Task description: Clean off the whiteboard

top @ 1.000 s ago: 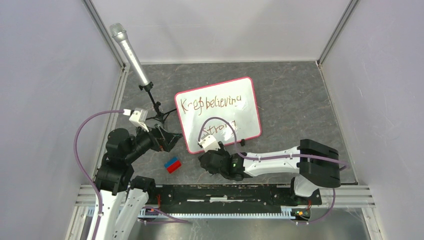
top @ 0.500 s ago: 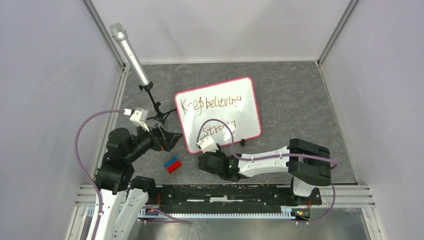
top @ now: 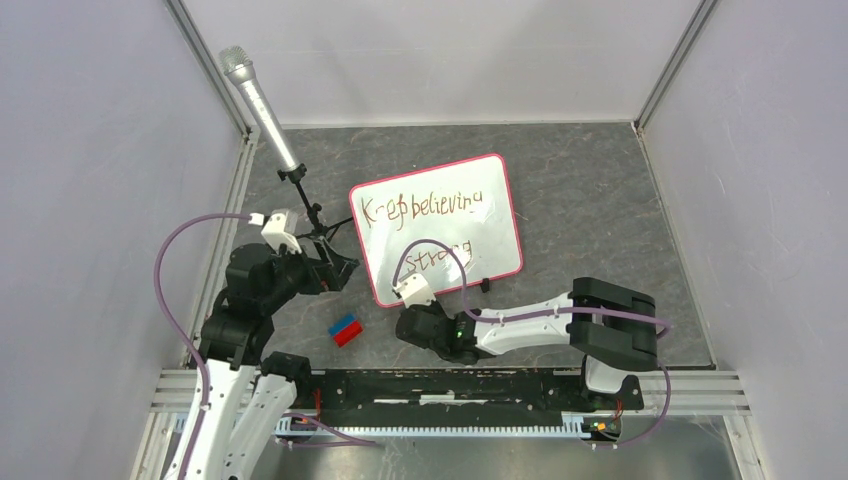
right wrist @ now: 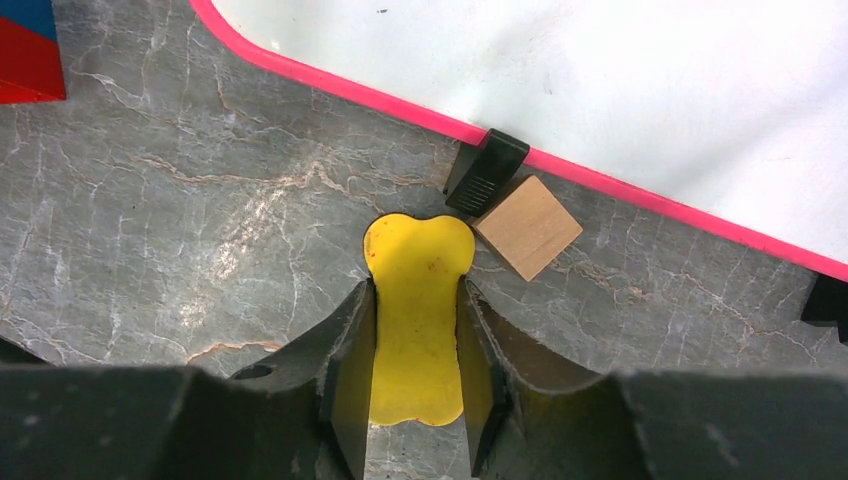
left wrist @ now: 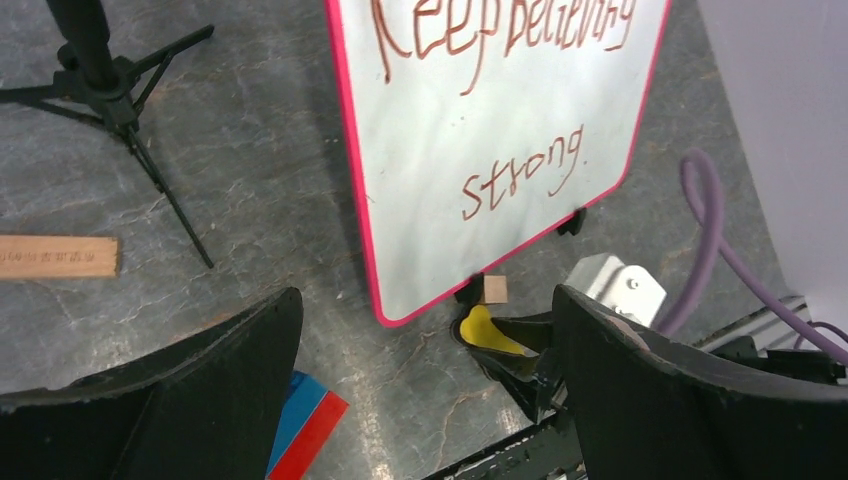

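the right gripper [right wrist: 417, 288] is closed to a narrow gap and clamped on a flat yellow piece [right wrist: 418, 245] with a lobed, bone-like end; both fingers press its sides. the lobed end pokes out ahead of the fingertips, just short of a black foot [right wrist: 485, 172] on the near edge of the whiteboard [top: 440, 225] and of a small wooden square [right wrist: 527, 227] that lies against that foot. the left gripper [left wrist: 425, 295] is spread wide and holds nothing, hanging over the table [top: 590, 200] off the board's left side.

the whiteboard lies mid-table, tilted a little, pink frame around dark red-brown writing ("keep believing", then "strong" below).

the right wrist view alone shows the grip on the yellow piece; from above the arm and its camera hide it. the left wrist view shows the yellow piece and wooden square at the board's near corner, plus a wooden strip [left wrist: 55, 256] on the table. only the top view shows the microphone [top: 258, 105]; the red-and-blue block [top: 346, 329] between the two grippers is in all three views.
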